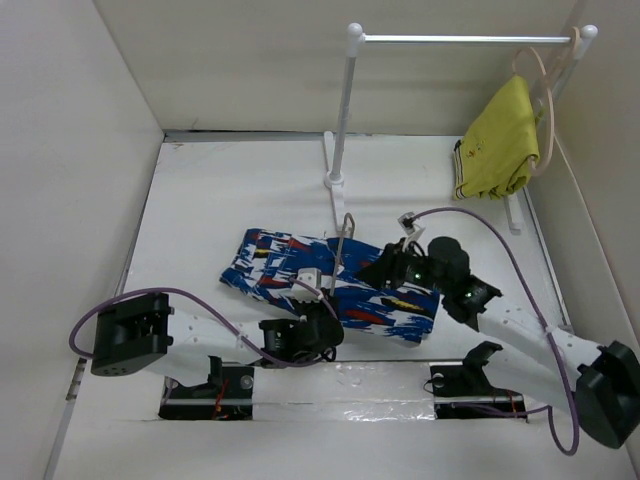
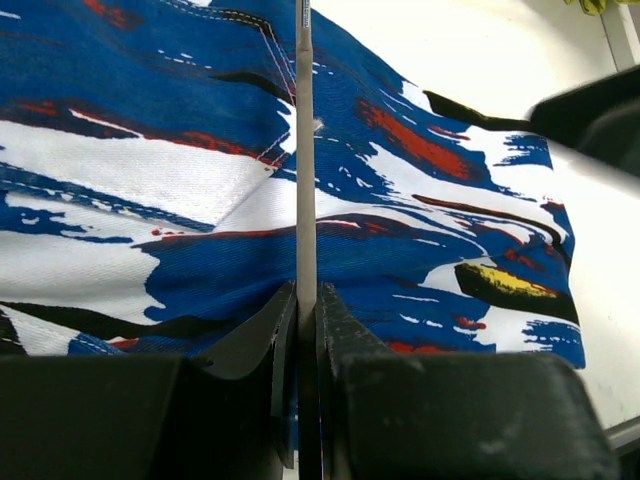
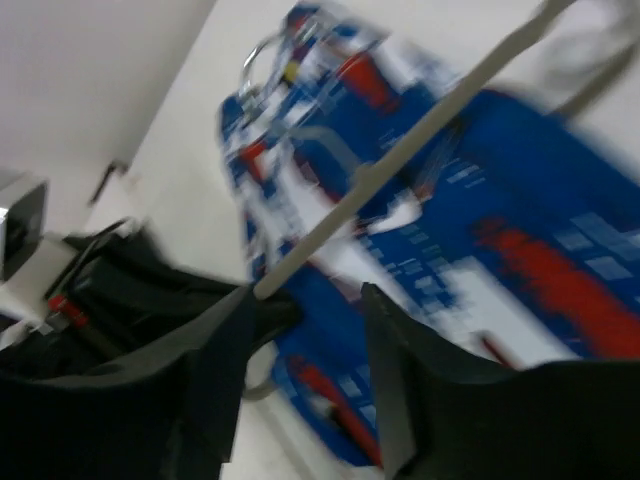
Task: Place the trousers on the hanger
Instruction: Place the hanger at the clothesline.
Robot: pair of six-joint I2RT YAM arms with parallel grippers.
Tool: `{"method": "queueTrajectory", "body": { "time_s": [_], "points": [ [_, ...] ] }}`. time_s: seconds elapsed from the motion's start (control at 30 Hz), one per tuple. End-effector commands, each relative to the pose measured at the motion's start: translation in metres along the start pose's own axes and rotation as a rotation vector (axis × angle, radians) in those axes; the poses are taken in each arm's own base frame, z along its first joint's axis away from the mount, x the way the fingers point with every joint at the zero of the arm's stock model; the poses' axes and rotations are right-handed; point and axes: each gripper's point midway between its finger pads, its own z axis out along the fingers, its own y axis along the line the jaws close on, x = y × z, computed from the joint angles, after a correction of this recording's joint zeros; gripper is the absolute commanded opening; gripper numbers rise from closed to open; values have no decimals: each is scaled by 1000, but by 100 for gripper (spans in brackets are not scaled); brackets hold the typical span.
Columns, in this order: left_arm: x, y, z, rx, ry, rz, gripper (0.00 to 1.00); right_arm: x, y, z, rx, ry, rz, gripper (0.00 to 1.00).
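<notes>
The blue-and-white printed trousers (image 1: pixel 300 270) lie flat on the white table. The thin grey hanger (image 1: pixel 340 255) is held up on edge above their middle, its hook pointing to the back. My left gripper (image 1: pixel 325 315) is at the trousers' near edge, shut on the hanger's rod (image 2: pixel 305 150), seen edge-on between its jaws (image 2: pixel 307 310) over the fabric (image 2: pixel 150 180). My right gripper (image 1: pixel 378 268) hovers over the trousers' right part, open and empty. Its view is blurred and shows the hanger rod (image 3: pixel 400 150) crossing the fabric (image 3: pixel 520 230) ahead of the gripper (image 3: pixel 305 300).
A white rack pole (image 1: pixel 343 110) stands just behind the trousers, its rail (image 1: pixel 470 39) running right. A yellow garment (image 1: pixel 497 140) hangs on a pale beige hanger (image 1: pixel 545 90) at the back right. White walls enclose the table.
</notes>
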Motion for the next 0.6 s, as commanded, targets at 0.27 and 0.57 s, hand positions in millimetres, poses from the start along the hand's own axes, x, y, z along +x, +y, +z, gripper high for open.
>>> {"method": "queueTrajectory", "body": {
  "time_s": [0.27, 0.57],
  "points": [
    [-38, -39, -19, 79, -132, -46, 0, 23, 28, 64, -97, -41, 221, 59],
    [-41, -48, -23, 122, -138, -36, 0, 39, 44, 82, -202, -1, 291, 48]
  ]
}}
